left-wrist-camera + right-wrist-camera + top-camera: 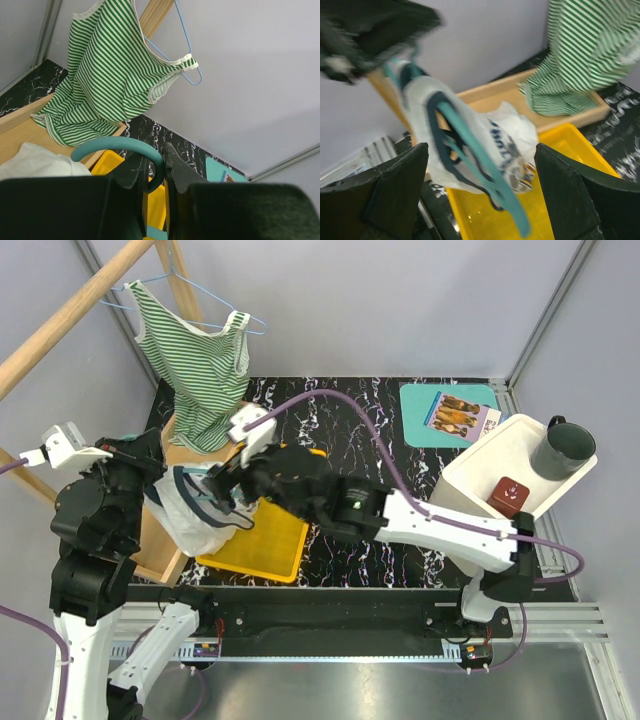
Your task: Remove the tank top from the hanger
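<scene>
A white tank top (190, 515) with dark trim and a printed front hangs on a teal hanger (185, 480). My left gripper (155, 160) is shut on the hanger's teal hook (115, 145) and holds it over the wooden rack base, left of the yellow tray (265, 545). My right gripper (480, 147) is open. Its fingers (400, 185) stand on either side of the hanging tank top (515, 130) and teal hanger (470, 140) without touching them. In the top view the right gripper (225, 490) is right beside the cloth.
A green striped tank top (200, 370) hangs on a blue wire hanger (215, 300) from a wooden rod (70, 315); its hem lies on the wooden rack base (160, 540). A white bin (500, 465) holds a dark cup (563, 448). A teal mat (450, 412) lies at the back.
</scene>
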`<state>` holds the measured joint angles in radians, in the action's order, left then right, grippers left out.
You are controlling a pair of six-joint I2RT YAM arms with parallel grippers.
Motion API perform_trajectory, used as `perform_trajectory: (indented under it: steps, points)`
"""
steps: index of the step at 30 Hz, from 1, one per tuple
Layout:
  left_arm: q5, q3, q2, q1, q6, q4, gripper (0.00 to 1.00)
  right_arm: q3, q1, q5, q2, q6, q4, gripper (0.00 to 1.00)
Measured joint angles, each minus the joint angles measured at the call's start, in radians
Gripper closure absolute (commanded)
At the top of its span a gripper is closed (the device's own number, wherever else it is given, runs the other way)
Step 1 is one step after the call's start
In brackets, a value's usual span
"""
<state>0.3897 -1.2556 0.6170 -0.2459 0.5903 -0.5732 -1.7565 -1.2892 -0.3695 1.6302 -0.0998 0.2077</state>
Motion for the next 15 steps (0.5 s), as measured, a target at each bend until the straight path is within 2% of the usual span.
perform_trajectory:
  steps: [3, 7, 15]
  points:
    - [0.000, 0.002, 0.000, 0.000, -0.015, -0.001, 1.00, -0.107, -0.068, 0.013, 0.096, 0.052, -0.007, 0.14]
    - [0.000, 0.007, -0.007, 0.000, -0.021, 0.000, 1.00, -0.175, -0.092, 0.074, 0.187, 0.082, -0.009, 0.22]
    - [-0.001, 0.010, -0.026, 0.001, -0.028, -0.007, 1.00, -0.175, -0.088, 0.156, 0.288, 0.114, -0.047, 0.31]
